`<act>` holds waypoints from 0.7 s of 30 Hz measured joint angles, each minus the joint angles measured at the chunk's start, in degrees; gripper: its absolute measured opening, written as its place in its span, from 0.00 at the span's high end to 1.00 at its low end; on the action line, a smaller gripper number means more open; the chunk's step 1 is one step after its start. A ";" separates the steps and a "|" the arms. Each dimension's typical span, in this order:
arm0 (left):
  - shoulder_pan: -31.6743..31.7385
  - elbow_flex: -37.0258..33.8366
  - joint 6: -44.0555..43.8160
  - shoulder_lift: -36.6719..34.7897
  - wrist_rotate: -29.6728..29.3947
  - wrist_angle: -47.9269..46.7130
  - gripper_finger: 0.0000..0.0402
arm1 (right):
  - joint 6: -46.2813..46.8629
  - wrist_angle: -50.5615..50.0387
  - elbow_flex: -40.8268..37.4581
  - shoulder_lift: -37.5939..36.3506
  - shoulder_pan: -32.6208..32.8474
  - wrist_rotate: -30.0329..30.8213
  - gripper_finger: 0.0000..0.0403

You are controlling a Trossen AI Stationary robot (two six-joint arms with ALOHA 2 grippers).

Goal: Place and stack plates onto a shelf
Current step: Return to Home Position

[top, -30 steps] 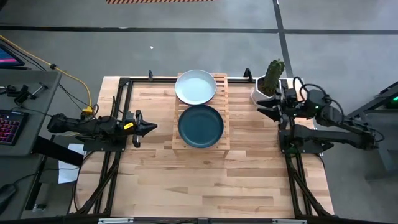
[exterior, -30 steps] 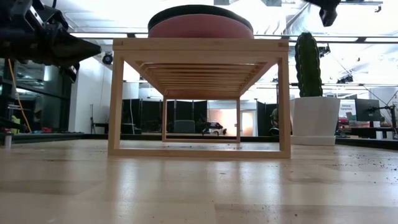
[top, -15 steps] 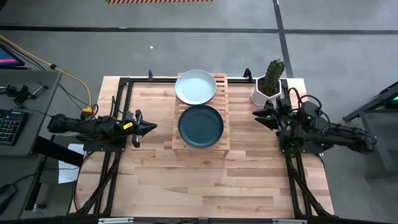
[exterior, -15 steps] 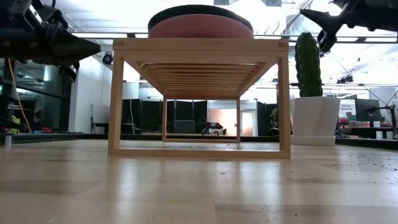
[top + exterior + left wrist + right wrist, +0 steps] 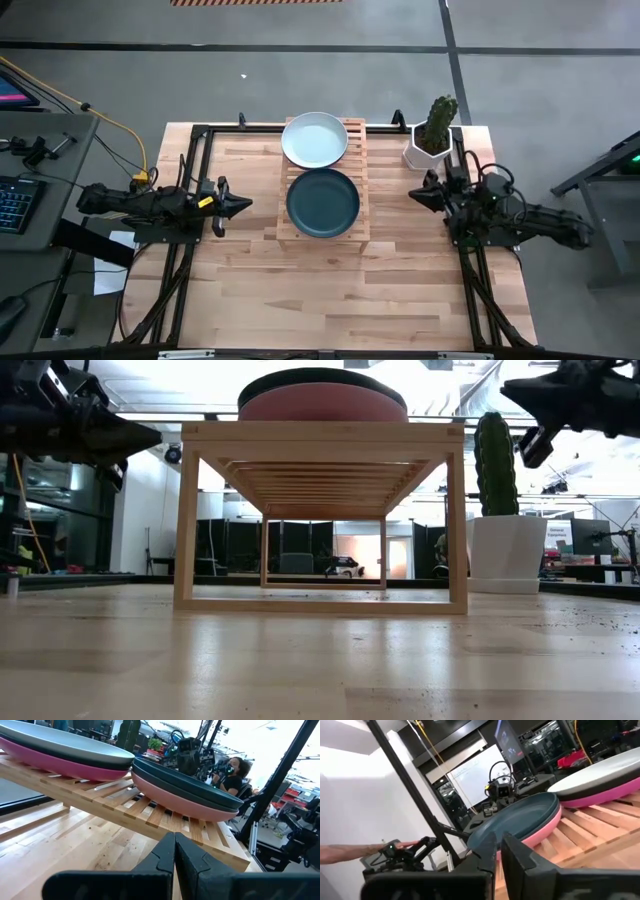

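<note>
Tabletop (image 5: 330,290) holds the shelf (image 5: 360,232); white plate (image 5: 314,139) and teal plate (image 5: 322,201) hide those beneath.

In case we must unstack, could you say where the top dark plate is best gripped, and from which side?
I'd pinch the top dark plate by its flared rim, one finger over, one under, since it lies flat and nested. Come in level from the side of the left gripper; the plate's far edge crowds the white plate.
</note>
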 joint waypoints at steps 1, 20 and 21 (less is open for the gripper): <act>0.00 0.00 0.02 -0.03 0.00 0.00 1.00 | 0.09 0.26 -0.48 -0.35 0.53 0.82 0.98; 0.02 0.00 0.01 -1.31 0.00 0.02 1.00 | -4.81 -0.50 -6.33 -3.88 8.91 4.50 1.00; 0.02 0.00 0.02 -1.31 0.00 0.02 1.00 | -4.83 -1.88 -6.33 -3.88 8.91 3.25 1.00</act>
